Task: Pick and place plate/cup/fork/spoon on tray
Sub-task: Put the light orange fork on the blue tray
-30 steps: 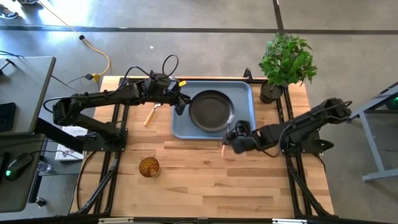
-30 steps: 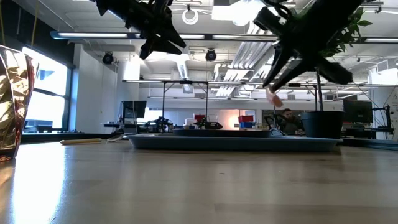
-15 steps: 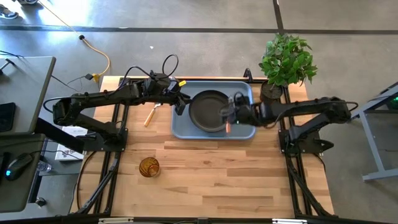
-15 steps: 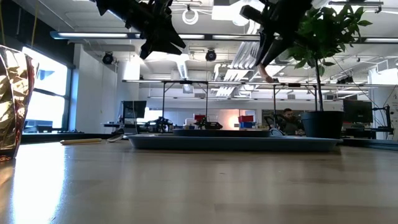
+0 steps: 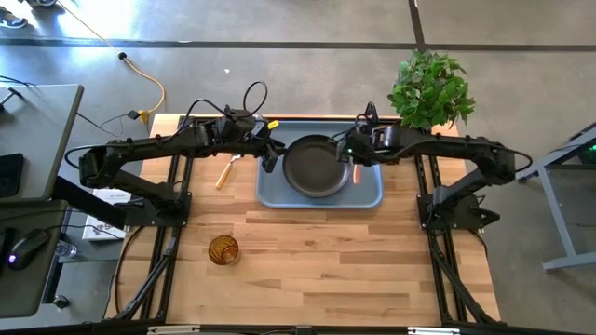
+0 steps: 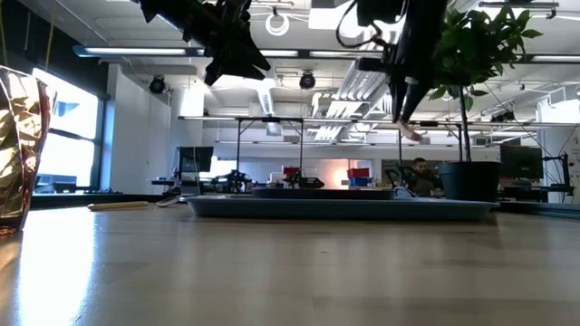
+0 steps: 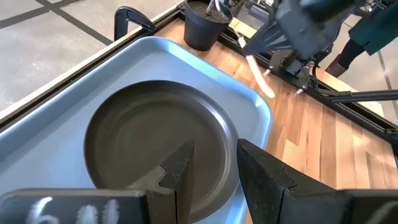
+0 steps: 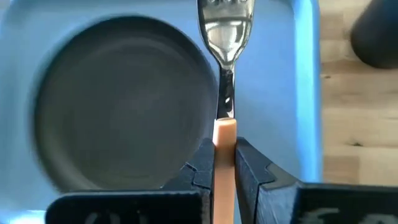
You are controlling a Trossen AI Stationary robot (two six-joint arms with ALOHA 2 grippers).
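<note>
- High view: no readable writing anywhere. The plate (image 5: 317, 166) sits in the tray (image 5: 367, 196). The right gripper (image 5: 353, 155) has swung up from the table's middle to the plate's right edge. The left gripper (image 5: 268, 158) hangs by the tray's left rim, same spot. The cup (image 5: 223, 249) stands alone near the front.
- Low view: the fork (image 6: 408, 129) dangles handle-down, high above the tray (image 6: 344, 207).
- Left wrist: its fingers (image 7: 180, 165) are spread apart over the plate (image 7: 149, 137), holding nothing.
- Right wrist: fingers (image 8: 202, 163) clamp the fork (image 8: 225, 81) by its orange handle, tines over the tray (image 8: 273, 93).
</note>
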